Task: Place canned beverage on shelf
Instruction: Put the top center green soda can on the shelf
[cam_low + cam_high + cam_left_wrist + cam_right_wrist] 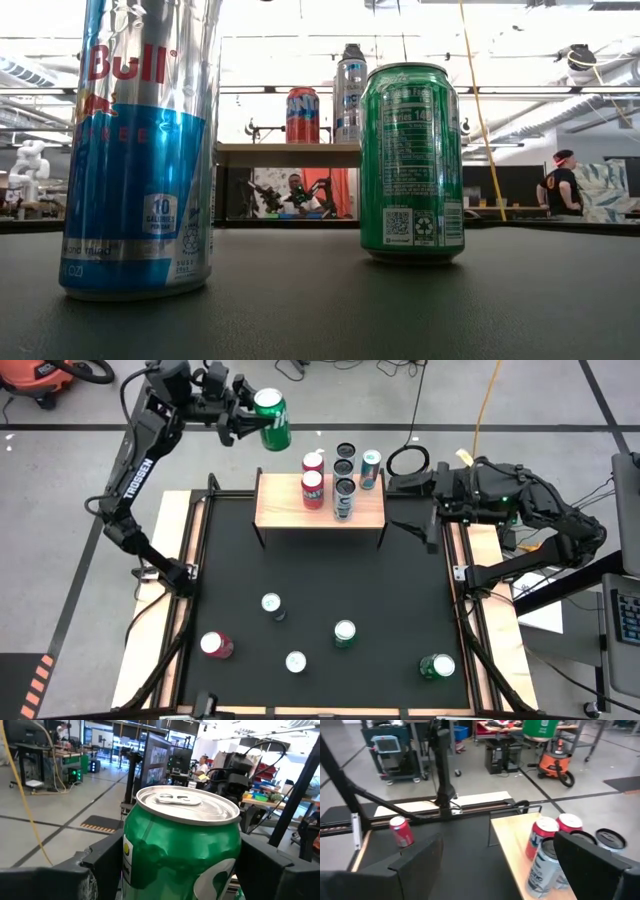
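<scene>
Left gripper [243, 422]: fingers clamped on the green can [272, 419], 1 finger each side of the body per left wrist view [182, 850]. Can is up in the air, held roughly upright in high view, off the far-left corner of the table, not yet over the shelf [275, 510].
Why held so: side grip leaves the base free, prob so it can be set down upright on the board; looks like carry phase, placing not done.
Right gripper [418, 520]: fingers spread, nothing between them. Hovers just beside the shelf's right end, waiting; prob kept aside so left arm has room.
Shelf: light-wood board on black legs at far edge of black table [230, 590].
Shelf cans: 6 counted in high view, packed at centre-right: 2 red [313, 490], 3 dark-topped slim [344, 485], 1 teal-ish [370, 468]. Left part of board is bare, likely the drop spot.
Table cans: 5 standing loose on near half, well apart: 1 red [215, 645], 2 green [345, 633], 2 silver-topped [271, 604]; colour of those 2 not clear from above.
Total cans: 12 incl. the held 1.
Low view: blue-silver can [140, 150] and green can [411, 160] close to cam.
Bg: person [560, 185] far off in room, not involved.
</scene>
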Available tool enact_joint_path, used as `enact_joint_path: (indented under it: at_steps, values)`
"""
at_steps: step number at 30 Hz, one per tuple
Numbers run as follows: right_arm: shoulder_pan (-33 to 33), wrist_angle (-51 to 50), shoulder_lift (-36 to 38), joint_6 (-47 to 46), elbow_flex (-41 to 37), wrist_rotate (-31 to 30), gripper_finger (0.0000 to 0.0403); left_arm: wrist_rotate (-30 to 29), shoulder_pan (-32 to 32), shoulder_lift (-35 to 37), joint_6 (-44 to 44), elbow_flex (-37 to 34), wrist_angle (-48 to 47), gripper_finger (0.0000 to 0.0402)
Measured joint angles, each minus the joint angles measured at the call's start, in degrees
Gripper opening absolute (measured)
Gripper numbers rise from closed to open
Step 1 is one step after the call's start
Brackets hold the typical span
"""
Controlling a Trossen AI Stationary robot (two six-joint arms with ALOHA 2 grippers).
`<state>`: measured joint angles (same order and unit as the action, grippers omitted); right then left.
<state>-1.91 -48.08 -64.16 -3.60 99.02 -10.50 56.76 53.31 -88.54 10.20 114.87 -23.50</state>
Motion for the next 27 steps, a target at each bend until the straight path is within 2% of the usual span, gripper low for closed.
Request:
enact_joint_path:
  at_steps: [5, 17, 27]
  values:
    - [0.0, 0.0, 0.0, -0.2, 0.0, 3.1, 0.0357, -1.0, -1.1, 0.1, -4.9, -1.8, -2.0, 0.0302]
    - [0.0, 0.0, 0.0, -2.3, 0.0, 4.8, 0.0357, -0.8, 2.5, 0.0, -9.3, -17.1, -0.6, 0.0302]
    - [0.0, 0.0, -0.1, -6.3, 0.0, 4.5, 0.0357, 0.6, 3.6, 0.0, -9.3, -29.4, 11.6, 0.0302]
